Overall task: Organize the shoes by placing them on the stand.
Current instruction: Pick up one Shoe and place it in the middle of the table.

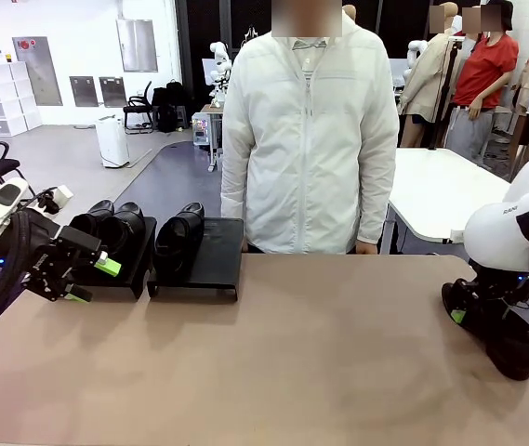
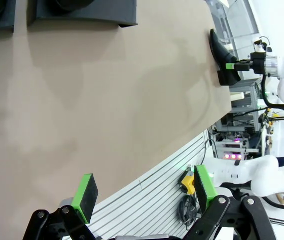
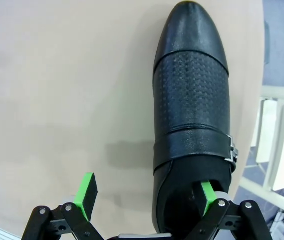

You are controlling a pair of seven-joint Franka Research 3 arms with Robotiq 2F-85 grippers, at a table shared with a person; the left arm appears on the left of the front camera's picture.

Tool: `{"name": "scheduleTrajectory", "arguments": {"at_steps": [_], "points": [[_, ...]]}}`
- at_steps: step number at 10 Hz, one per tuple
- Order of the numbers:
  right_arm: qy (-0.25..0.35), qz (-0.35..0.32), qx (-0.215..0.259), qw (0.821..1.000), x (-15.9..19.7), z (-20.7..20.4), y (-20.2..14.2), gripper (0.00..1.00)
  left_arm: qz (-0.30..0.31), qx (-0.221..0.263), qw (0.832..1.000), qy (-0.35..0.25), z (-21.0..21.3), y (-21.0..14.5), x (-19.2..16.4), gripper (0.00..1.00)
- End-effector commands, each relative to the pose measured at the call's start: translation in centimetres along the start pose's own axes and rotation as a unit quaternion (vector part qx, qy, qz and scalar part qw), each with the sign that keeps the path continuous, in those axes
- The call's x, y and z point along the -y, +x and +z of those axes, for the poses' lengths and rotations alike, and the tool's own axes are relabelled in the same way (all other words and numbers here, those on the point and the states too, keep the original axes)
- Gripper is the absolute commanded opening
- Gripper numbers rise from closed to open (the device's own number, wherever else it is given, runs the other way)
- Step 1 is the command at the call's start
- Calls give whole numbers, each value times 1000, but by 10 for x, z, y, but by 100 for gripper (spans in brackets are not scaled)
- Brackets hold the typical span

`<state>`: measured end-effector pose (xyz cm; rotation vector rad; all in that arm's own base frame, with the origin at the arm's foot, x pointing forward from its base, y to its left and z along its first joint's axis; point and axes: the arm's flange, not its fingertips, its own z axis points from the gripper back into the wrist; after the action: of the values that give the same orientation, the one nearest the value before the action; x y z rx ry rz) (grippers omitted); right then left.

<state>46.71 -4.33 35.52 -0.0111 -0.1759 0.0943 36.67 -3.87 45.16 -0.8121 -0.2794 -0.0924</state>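
Note:
The stand is two low black trays at the table's far left. The left tray carries two black shoes side by side. The right tray carries one shoe on its left half. A fourth shoe lies at the table's right edge. My right gripper is open over its heel end, one pad inside the shoe's opening and the other pad outside it above the table. My left gripper hangs open and empty just in front of the left tray.
A person in a white jacket stands at the far side behind the trays, hands down. The brown tabletop stretches bare between the arms. In the left wrist view the trays sit at the top, the fourth shoe far right.

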Motion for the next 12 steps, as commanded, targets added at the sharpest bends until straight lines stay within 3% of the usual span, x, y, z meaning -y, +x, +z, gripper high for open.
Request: {"name": "scheduleTrajectory", "arguments": {"at_steps": [1,2,3,8,12], "points": [[10,6,1,1000,5,2,5,100,0,-2,1000,1,3,1,0,100],[12,8,-8,1000,4,1,4,41,0,-2,1000,1,3,1,0,100],[2,7,-11,1000,4,0,4,0,0,-2,1000,1,3,1,0,100],[4,23,-14,1000,3,-1,-2,0,0,-2,1000,1,3,1,0,100],[-1,14,13,1000,12,8,-15,0,0,-2,1000,1,3,1,0,100]]}}
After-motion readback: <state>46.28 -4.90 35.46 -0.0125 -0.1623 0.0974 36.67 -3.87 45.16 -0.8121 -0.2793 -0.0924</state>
